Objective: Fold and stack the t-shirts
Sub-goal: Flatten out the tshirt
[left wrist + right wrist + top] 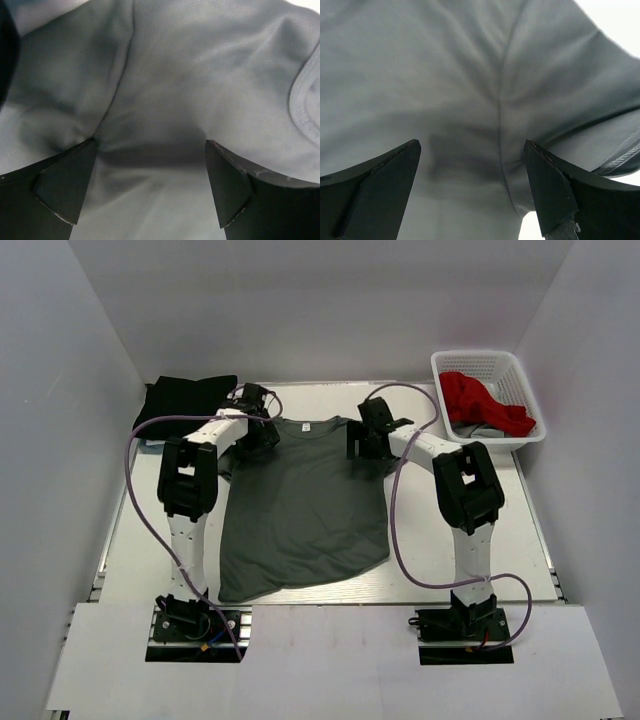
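A dark grey t-shirt lies spread flat on the table, collar at the far side. My left gripper is open, low over its left shoulder; the grey cloth fills the left wrist view between the fingers. My right gripper is open over the right shoulder and sleeve seam, cloth between its fingers. A black t-shirt lies folded at the far left. A red t-shirt lies in the basket.
A white mesh basket stands at the far right and holds the red shirt over some grey cloth. White walls close in the table on three sides. Purple cables loop beside both arms.
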Motion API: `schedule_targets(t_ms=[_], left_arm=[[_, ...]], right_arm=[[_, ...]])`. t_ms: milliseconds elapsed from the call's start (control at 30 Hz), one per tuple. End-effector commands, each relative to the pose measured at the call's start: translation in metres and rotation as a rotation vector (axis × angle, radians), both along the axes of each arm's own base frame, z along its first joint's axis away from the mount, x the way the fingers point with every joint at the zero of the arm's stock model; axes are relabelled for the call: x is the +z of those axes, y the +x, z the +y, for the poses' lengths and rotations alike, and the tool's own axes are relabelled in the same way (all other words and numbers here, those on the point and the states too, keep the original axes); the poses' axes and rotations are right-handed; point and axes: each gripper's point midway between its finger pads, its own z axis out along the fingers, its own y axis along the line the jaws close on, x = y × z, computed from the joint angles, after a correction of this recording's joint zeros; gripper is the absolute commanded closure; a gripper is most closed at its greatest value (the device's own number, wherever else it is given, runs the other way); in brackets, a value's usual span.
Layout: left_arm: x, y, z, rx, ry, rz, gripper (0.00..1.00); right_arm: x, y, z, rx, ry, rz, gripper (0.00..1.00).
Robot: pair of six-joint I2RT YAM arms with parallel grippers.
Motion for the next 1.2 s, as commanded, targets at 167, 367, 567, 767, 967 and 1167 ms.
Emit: schedule_targets(t_ms=[167, 367, 567, 767, 967, 1167], left_arm=[[-0.030, 0.022, -0.057, -0.244, -0.144, 0.015, 0.00], [-0.006, 0.055, -0.173, -0.606, -0.456, -0.163, 0.00], [0.031, 0.045, -0.286, -0.919, -0.630, -0.328, 0.00], [0.076, 0.044, -0.295, -0.974, -0.589, -0.436, 0.00], [0.118, 0.046, -0.247, -0.862, -0.366, -0.488, 0.00], [0.164, -0.001, -0.178, -0.703, -0.216, -0.455, 0.00]], right_arm=[[-0.039, -0.085, -0.035, -0.046, 0.005, 0.217, 0.10], [-0.054, -0.224, -0.024, 0.102, 0.136, 0.419, 0.10], [-0.015, -0.287, 0.033, 0.394, 0.263, 0.375, 0.10], [0.030, -0.293, 0.083, 0.661, 0.366, 0.255, 0.10], [0.035, -0.252, 0.059, 0.451, 0.223, 0.171, 0.10], [0.041, -0.231, 0.023, 0.255, 0.173, 0.109, 0.10]])
